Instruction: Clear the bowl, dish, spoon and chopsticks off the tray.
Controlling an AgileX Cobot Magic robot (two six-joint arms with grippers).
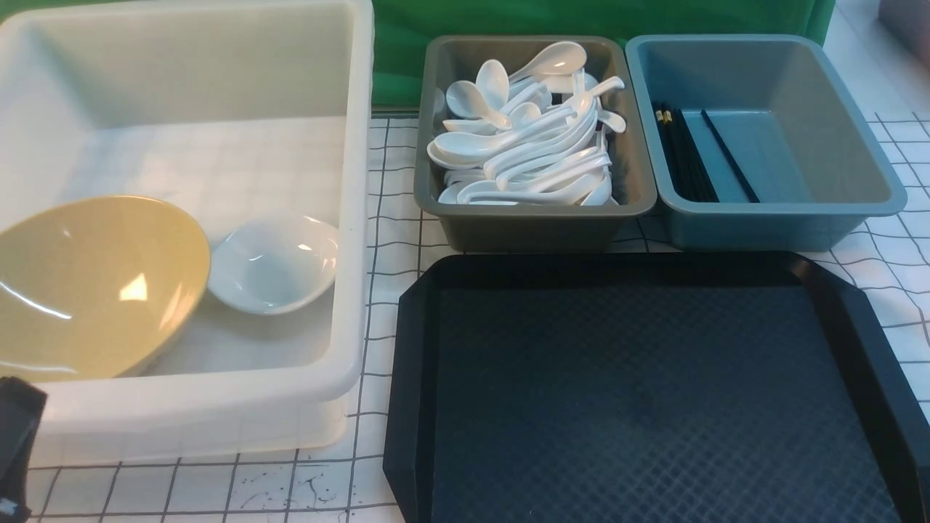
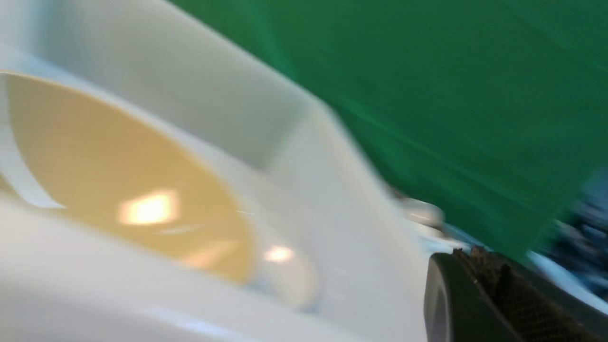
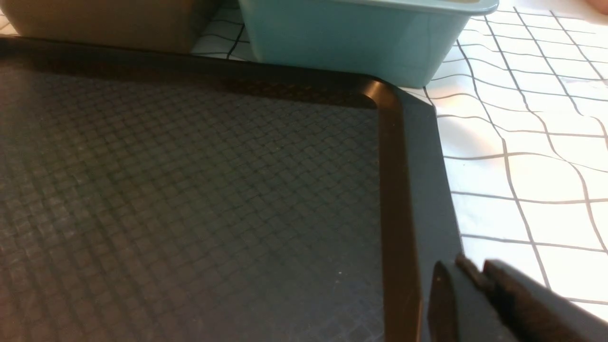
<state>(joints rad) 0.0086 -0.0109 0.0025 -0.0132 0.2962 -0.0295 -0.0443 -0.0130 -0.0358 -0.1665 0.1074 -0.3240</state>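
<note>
Evidently at the final step, the tray (image 1: 654, 378) is bare, with the bowl (image 1: 87, 283) and dish (image 1: 272, 265) in the white tub (image 1: 356, 218), spoons in the grey bin (image 1: 534, 225), chopsticks (image 1: 686, 156) in the blue bin (image 1: 777, 218); the left pincer (image 2: 479, 285) is closed and empty, the right pincer (image 3: 475, 289) nearly closed and empty, so only arm retraction appears left

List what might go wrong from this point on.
1. The large glossy mustard-yellow bowl sits tilted in the white translucent tub, leaning at the small white dish; it may slide or knock the dish.
2. The left gripper is close beside the tub's wall; a careless move might bump it.
3. The right gripper hangs low over the black tray's rim and may catch it.
</note>
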